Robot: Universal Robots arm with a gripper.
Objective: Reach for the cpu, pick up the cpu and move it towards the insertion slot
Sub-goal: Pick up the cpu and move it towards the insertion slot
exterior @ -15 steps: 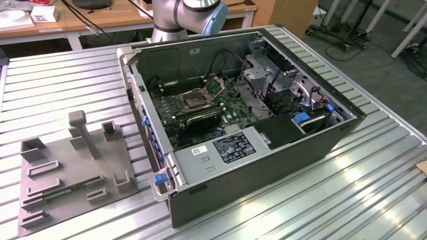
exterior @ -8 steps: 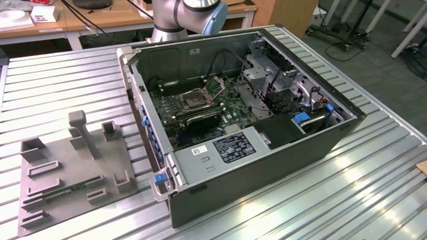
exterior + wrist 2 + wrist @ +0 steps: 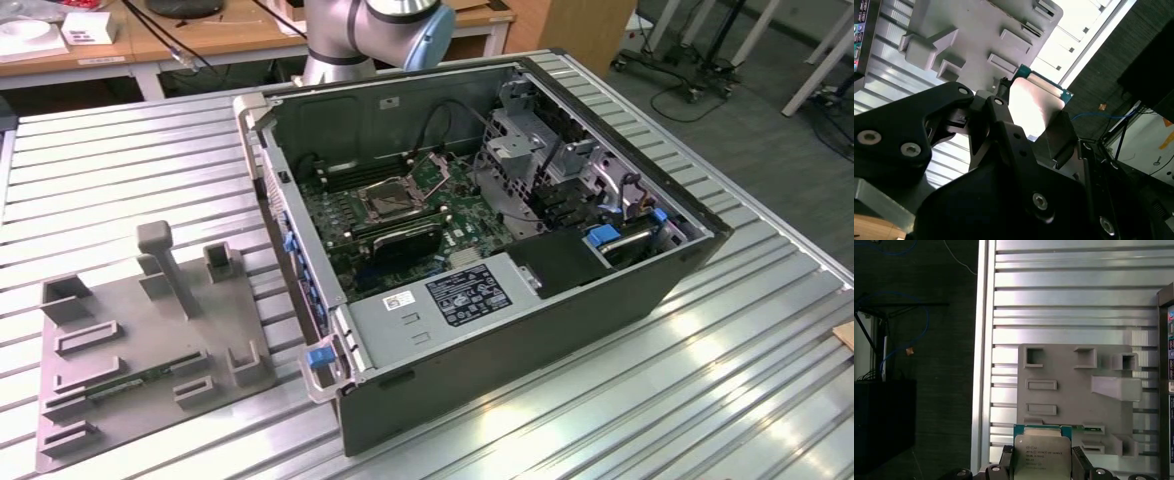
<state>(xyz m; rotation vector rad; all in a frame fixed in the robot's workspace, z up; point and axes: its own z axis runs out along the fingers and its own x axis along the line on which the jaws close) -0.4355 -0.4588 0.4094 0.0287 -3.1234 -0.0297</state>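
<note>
The cpu [image 3: 1043,446] is being clamped at two opposite edges by the gripper [image 3: 1042,462], above the grey fixture [image 3: 1074,390] on the slatted metal table [image 3: 1064,310]. Print is being shown on its silvery lid. The slot [image 3: 391,200] is sitting inside the case [image 3: 667,290], near a white label [image 3: 467,295]. The table is being bordered by dark carpet [image 3: 929,365].

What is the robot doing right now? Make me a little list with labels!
hand: shut on the cpu, a finger on each side
cpu: held up over the grey tray, silvery top showing in both wrist views
insertion slot: inside the open computer case, dark centre showing
grey tray: on the slatted table, at the exterior view's left of the case
work so far: cpu picked up, not at the slot
</note>
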